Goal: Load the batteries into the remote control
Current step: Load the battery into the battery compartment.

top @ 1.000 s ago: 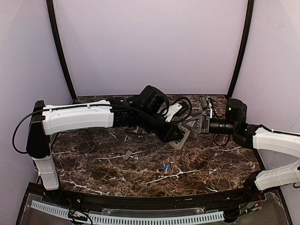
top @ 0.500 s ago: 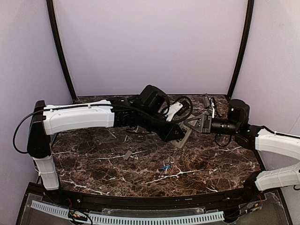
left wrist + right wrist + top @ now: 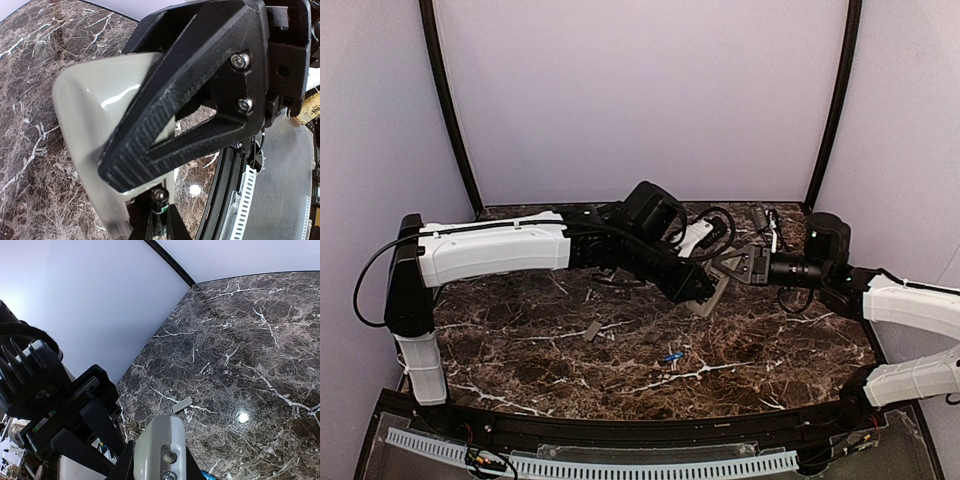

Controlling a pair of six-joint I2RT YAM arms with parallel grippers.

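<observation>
My right gripper (image 3: 730,268) is shut on the remote control (image 3: 708,302), holding it tilted above the table with its grey back and battery recess showing. In the right wrist view the remote's end (image 3: 159,440) sits between the fingers (image 3: 122,465). My left gripper (image 3: 694,288) is shut on a battery (image 3: 160,204), whose metallic end sits at the recess of the remote (image 3: 90,125). The right gripper's black finger (image 3: 200,95) crosses the remote there. A second blue battery (image 3: 671,355) lies on the table; it also shows in the right wrist view (image 3: 207,475).
A small flat grey cover piece (image 3: 591,331) lies on the marble table left of the blue battery; it also shows in the right wrist view (image 3: 182,404). Cables loop behind both grippers (image 3: 715,225). A black rail (image 3: 620,432) runs along the table's near edge.
The right arm has drawn slightly to the right with the remote. The left gripper has hardly moved, staying at the remote's recess.
</observation>
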